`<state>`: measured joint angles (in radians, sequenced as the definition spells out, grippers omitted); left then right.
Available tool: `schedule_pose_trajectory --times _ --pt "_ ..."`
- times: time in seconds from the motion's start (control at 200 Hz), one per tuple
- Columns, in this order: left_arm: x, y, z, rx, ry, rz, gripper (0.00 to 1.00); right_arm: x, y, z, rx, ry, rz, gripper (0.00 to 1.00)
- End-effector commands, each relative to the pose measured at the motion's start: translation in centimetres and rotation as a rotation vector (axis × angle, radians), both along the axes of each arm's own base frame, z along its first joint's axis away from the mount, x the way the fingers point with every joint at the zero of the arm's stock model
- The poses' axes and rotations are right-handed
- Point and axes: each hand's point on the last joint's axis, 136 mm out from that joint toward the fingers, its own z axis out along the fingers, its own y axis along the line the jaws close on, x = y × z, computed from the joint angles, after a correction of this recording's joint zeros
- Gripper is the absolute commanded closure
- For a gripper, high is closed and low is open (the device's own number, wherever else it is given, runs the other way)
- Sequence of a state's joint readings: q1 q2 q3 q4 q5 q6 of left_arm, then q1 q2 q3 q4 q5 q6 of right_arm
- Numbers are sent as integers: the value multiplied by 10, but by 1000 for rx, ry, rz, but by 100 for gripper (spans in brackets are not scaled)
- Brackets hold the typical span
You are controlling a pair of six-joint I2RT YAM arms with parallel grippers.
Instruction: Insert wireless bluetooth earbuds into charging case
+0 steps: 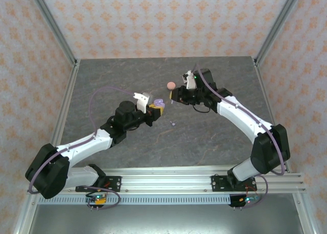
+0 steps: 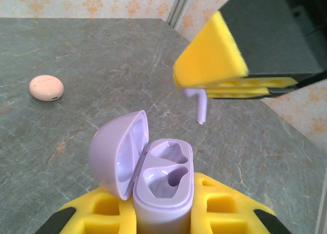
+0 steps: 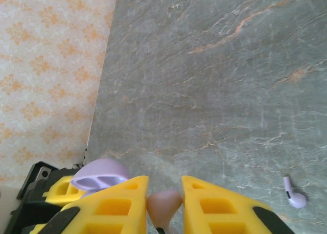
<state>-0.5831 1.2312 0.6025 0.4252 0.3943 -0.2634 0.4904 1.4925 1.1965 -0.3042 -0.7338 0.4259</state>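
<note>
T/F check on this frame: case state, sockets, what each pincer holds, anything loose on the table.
1. The left pincer holds the purple case with its lid open. True.
2. Both sockets hold earbuds. False: both sockets are empty.
3. The right pincer grips a purple earbud, not yet in the case. True.
4. The pink case lies open. False: the pink case is shut, lying on the table.
5. A loose earbud lies on the table. True.

Open purple case (image 2: 163, 185), purple earbud (image 2: 201, 105) stem-down near it, second earbud (image 3: 295, 196) on tabletop (image 3: 230, 91)
</note>
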Motion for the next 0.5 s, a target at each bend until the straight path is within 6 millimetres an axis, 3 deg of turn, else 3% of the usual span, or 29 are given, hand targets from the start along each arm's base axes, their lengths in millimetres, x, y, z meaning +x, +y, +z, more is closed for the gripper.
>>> schedule_pose_trajectory --times 0.0,0.496 --pt "4 1 3 9 -31 25 84 0 8 32 57 -71 -7 79" --pt "6 -5 -3 43 -23 22 84 2 21 46 75 -88 -54 79"
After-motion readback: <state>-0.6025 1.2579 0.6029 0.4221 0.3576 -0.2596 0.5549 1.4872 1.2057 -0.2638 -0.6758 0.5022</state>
